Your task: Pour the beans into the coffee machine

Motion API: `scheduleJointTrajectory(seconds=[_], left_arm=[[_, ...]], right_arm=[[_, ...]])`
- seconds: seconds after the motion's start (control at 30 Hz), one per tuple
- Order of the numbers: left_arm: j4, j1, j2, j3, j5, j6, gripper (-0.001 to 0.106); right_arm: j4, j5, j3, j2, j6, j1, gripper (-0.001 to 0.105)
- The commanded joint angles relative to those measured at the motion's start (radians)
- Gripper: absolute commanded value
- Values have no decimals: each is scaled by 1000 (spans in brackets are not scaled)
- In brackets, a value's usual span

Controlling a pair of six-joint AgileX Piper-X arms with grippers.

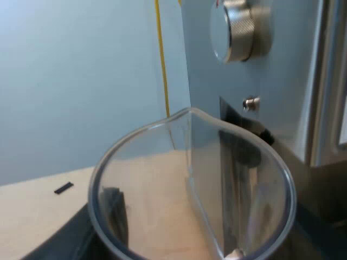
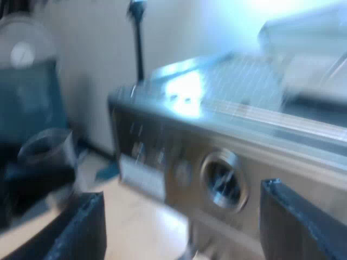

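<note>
1. Measuring glass: clear, thin wall, pour lip on the rim. It is up off the table, just beside the coffee machine at its side panel, below a ribbed metal knob.
2. Left gripper: dark fingers sit against the glass wall on both sides, clamped low on the body. Glass roughly upright.
3. Contents: table shows straight through the wall. Can't make out beans from this angle.
4. Handling, my read: light, stiff, smooth, so slippery, and likely to crack if squeezed hard. Grip across the mid-body, firm but not crushing. Lip clear of the fingers and, for the pour, to be aimed at the fill opening. Tilt slowly, since beans tend to go in a rush.
5. Right gripper: fingers spread wide, nothing between them, facing the machine's front near the round gauge.
6. Right wrist view adds the machine's top with its grid and the clear hopper on it. It also shows the glass from a distance, off the machine's front corner and lower than the hopper. My read: it needs a lift before any pour.
7. Left wrist view adds a close look at rim, lip and the gap to the side panel. The glass is near the panel, not touching as far as I can tell.
</note>
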State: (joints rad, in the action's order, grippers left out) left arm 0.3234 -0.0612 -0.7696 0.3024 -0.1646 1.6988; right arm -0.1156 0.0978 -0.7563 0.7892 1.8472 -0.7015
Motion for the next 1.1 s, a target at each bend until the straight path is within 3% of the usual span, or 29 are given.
scheduleJointTrajectory(seconds=[0.03, 0.17, 0.4, 0.7, 0.87, 1.1], left_arm=[[-23, -6, 45, 6, 5, -6, 37], [-42, -6, 74, 10, 5, -6, 37], [-244, -6, 145, 142, 53, -178, 37], [-378, -6, 142, 331, 64, -193, 37], [-459, -6, 142, 397, 67, -233, 37], [-531, -6, 139, 471, 85, -233, 37]], right_arm=[[-85, -62, -8, -21, 8, -4, 62], [-159, -105, -8, -22, 2, -4, 62], [-157, -104, -8, -22, -13, -4, 62], [-161, -104, -8, -22, -46, -4, 62], [-164, -104, -8, -22, -51, -4, 62], [-164, -98, -8, -22, -51, -4, 62]])
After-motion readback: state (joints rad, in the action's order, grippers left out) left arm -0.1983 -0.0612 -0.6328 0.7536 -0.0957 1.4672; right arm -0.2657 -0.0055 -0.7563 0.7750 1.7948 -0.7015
